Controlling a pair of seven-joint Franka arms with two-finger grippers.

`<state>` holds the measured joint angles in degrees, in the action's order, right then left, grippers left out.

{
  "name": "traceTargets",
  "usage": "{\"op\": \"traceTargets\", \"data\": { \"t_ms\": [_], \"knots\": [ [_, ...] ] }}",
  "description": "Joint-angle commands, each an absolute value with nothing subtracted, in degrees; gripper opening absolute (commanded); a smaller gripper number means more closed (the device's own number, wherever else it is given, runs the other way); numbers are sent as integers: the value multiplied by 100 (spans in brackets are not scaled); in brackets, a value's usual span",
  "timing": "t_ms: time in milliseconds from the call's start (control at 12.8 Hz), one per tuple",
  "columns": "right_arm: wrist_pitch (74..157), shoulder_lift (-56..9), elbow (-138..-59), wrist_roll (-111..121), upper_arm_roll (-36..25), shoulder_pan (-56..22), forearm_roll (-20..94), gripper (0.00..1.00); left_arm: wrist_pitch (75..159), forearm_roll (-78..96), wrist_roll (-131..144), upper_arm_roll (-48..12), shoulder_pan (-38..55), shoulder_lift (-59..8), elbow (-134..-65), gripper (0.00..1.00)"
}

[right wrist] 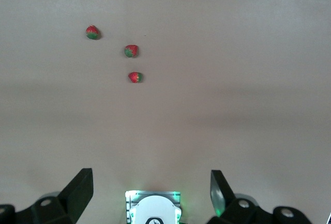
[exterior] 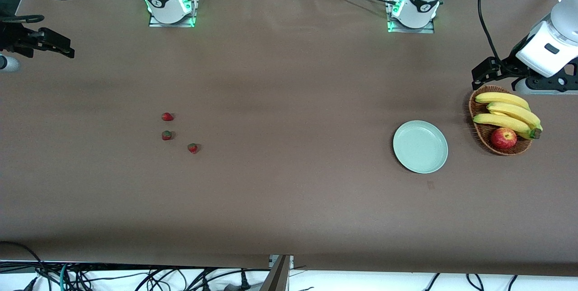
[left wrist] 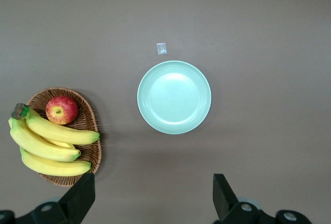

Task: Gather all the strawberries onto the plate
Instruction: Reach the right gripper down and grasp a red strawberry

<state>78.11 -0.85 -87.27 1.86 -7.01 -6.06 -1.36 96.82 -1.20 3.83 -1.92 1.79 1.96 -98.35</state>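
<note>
Nothing is collected yet. My right gripper (exterior: pixel 67 50), upper left, hangs spread and empty; three strawberries (exterior: pixel 167 117) lie left of centre; the plate (exterior: pixel 420 147) sits right of centre, bare. My left gripper (exterior: pixel 479 75), upper right, waits spread. Next, I must reach a berry.

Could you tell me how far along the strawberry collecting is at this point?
Nothing is done yet: the plate is bare beside the basket. All three strawberries lie on the table toward the right arm's end. Nothing is in hand: the left gripper and right gripper wait open. All three still need moving.
</note>
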Motion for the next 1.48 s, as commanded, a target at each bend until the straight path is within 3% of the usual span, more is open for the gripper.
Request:
{"op": "traceTargets", "data": {
  "t_ms": [0, 311, 701, 1012, 1402],
  "knots": [
    [7699, -149, -8560, 185, -712, -615, -132, 100, 9484, -26, 237, -176, 193, 123, -9624, 100],
    [7769, -438, -8552, 167, -712, -606, -106, 100, 9431, -18, 237, -176, 185, 123, -9615, 100],
    [8129, -1667, -8595, 167, -660, -694, -97, 100, 9413, 9, 237, -176, 185, 123, -9615, 100],
    [9366, -2171, -9261, 106, -642, -922, -9, 100, 9396, 26, 237, -167, 185, 114, -9607, 100],
    [11754, -2092, -11211, 9, -563, -1011, 132, 100, 9396, 26, 237, -167, 193, 105, -9598, 100]
  ]
}}
